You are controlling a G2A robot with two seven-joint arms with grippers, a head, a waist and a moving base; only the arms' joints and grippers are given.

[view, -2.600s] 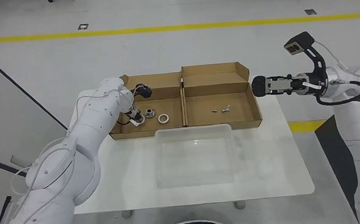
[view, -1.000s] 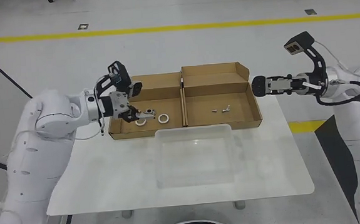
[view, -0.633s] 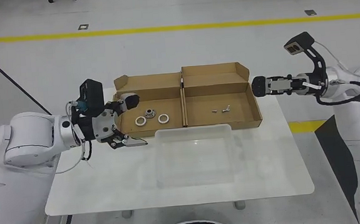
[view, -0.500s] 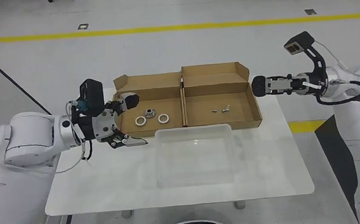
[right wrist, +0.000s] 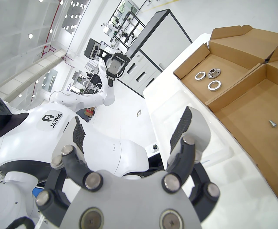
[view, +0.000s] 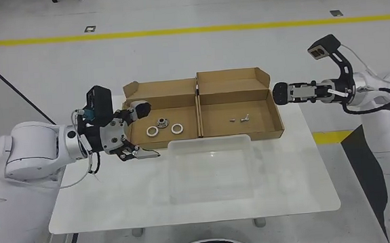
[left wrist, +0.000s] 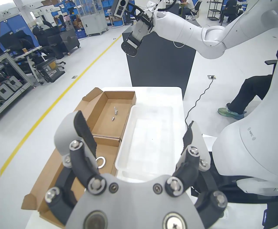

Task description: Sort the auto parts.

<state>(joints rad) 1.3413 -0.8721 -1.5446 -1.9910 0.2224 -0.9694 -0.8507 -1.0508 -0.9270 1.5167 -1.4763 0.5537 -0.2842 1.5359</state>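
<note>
- Hovering at the left end of the left cardboard box [view: 162,90], the left gripper [view: 141,132] points right along the counter [view: 294,176]. Its fingers [left wrist: 83,130] are spread wide and hold nothing.
- In that box a ring [view: 153,131] and a second ring [view: 177,129] lie side by side, with a flanged hub [view: 162,121] just beyond them on the far side.
- All three parts lie to the right of the left fingers, and the first ring is the closest.
- Both rings lie flat on the box floor and, being round, have no long axis. The hub seems to sit on its flange with its collar up.
- At the right end of the right cardboard box [view: 233,86], the right gripper [view: 279,93] points left. Its fingers [right wrist: 180,128] are just as wide apart and also empty.
- A bolt [view: 232,118] and a second bolt [view: 245,116] lie on their sides in the right box, toward its near wall. They are left of the right fingers and well apart from the left arm, so the right arm is nearer.
- Their long axes appear to run roughly left to right. Which way the heads face is too small to tell.
- A clear tub [view: 210,141] sits just beside the boxes on their near side.
- For a ring, the left arm looks best placed, needing a short reach right and down with its fingers closing across the rim.
</note>
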